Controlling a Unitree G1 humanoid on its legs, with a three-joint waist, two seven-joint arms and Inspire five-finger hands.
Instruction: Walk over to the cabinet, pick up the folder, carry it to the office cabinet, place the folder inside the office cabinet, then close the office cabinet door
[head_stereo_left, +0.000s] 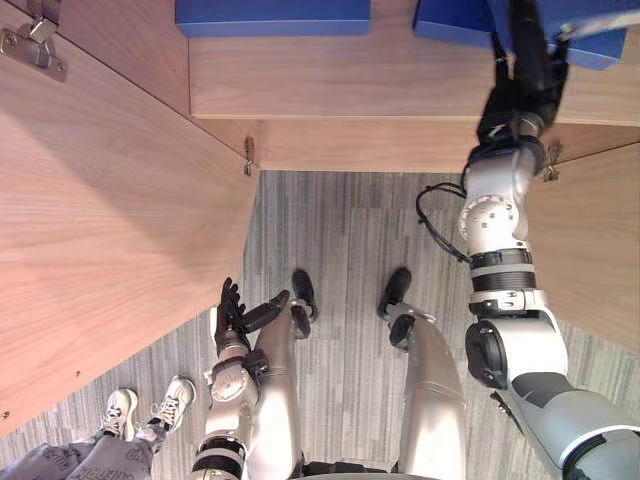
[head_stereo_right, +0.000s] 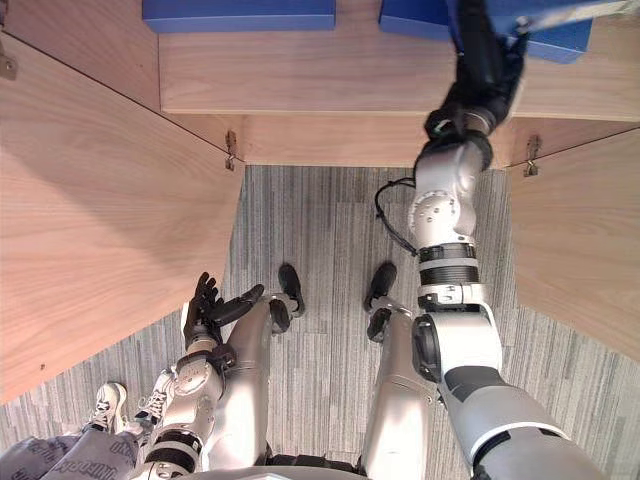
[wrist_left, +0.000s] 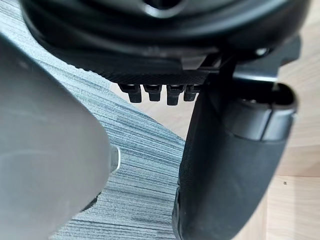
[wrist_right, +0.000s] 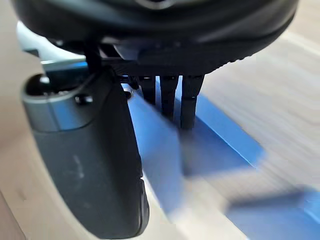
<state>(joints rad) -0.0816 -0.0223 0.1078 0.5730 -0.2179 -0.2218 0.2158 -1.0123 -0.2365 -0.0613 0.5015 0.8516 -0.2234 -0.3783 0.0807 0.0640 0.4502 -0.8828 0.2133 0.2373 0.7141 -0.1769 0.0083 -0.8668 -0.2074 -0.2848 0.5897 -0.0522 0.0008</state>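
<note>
Right hand (head_stereo_left: 527, 55) pinches blue folder (wrist_right: 157, 145) over wooden shelf (head_stereo_left: 380, 80); left hand (head_stereo_left: 232, 315) relaxed; grey carpet (head_stereo_left: 340, 230).

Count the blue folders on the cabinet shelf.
2: one folder left on the shelf, one right, by the right hand; others may be hidden.

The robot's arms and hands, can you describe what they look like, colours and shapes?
Both arms are silver-grey, built of rounded segments with black bands at the joints: right arm, left arm. Each ends in a dark, nearly black hand with slim fingers: left hand, right hand. Close up, the right thumb is a thick, smooth, dark grey shape.
</note>
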